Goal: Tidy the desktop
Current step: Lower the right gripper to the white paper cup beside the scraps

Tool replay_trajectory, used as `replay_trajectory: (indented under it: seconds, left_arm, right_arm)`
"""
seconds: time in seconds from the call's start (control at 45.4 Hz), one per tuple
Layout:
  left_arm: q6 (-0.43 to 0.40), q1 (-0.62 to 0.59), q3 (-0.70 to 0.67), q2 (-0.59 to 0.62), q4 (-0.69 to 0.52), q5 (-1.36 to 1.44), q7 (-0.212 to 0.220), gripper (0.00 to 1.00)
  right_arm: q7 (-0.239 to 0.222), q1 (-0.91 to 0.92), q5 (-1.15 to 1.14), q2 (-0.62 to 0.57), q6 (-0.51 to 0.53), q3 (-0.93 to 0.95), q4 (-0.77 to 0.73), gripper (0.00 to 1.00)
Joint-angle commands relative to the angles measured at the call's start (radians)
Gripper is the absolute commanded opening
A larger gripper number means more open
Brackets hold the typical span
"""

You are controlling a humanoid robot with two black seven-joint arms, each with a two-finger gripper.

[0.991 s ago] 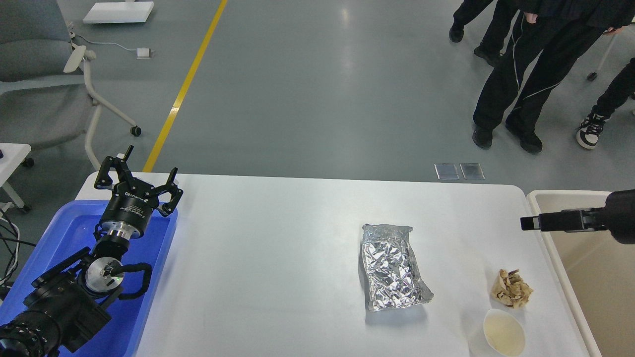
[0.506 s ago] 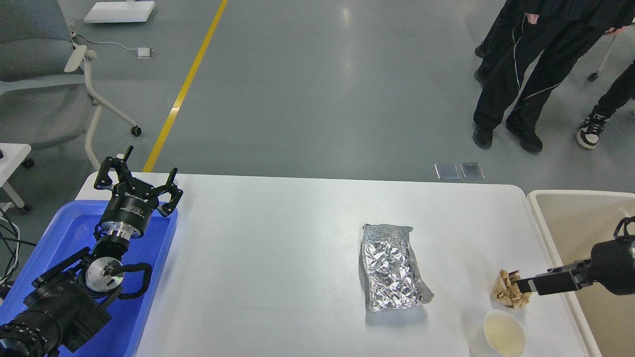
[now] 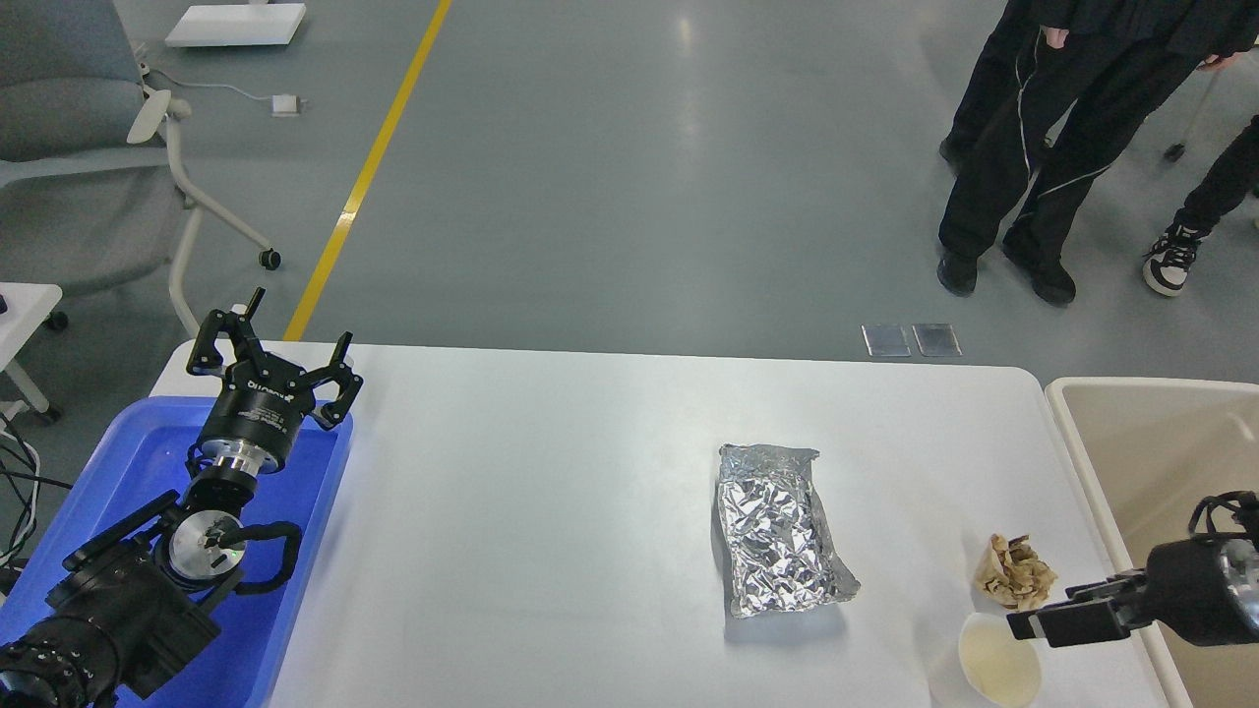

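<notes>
The white desktop (image 3: pixel 551 511) carries a crinkled silver foil bag (image 3: pixel 780 532) right of centre. A crumpled brown paper wad (image 3: pixel 1014 571) and a small white paper cup (image 3: pixel 999 660) lie near the front right corner. My left gripper (image 3: pixel 278 350) is open and empty, held over the far edge of the blue tray (image 3: pixel 148 462). My right gripper (image 3: pixel 1045 622) points left. Its tip is just over the cup's right rim, below the paper wad. It looks dark and I cannot tell its fingers apart.
A beige bin (image 3: pixel 1092 492) stands against the desktop's right edge. The blue tray lies on the left end under my left arm. People's legs (image 3: pixel 1023 177) stand on the floor beyond the far right. An office chair (image 3: pixel 89 128) is at the far left.
My right gripper has swung down from the bin's far left rim, past the paper wad, to the cup's rim. The left arm, foil bag, wad and cup have not moved.
</notes>
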Motion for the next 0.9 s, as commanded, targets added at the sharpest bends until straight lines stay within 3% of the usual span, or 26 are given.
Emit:
replay_trajectory:
  seconds: [0.0,0.506,0.616,0.77,0.881]
  left_arm:
    - [0.000,0.000,0.000,0.000,0.000,0.000,0.000,1.00]
    - [0.000,0.000,0.000,0.000,0.000,0.000,0.000,1.00]
    - [0.000,0.000,0.000,0.000,0.000,0.000,0.000,1.00]
    - [0.000,0.000,0.000,0.000,0.000,0.000,0.000,1.00]
    - [0.000,0.000,0.000,0.000,0.000,0.000,0.000,1.00]
  right_arm:
    - [-0.003,-0.054,0.003,0.034,-0.051,0.005,-0.016,0.99]
    - [-0.003,-0.181,0.008,0.106,-0.106,0.052,-0.130,0.97]
    - [-0.003,-0.207,0.016,0.106,-0.110,0.071,-0.144,0.82]
    - [-0.002,-0.215,0.022,0.107,-0.130,0.069,-0.148,0.78]
    - [-0.002,-0.217,0.028,0.107,-0.132,0.066,-0.148,0.64]
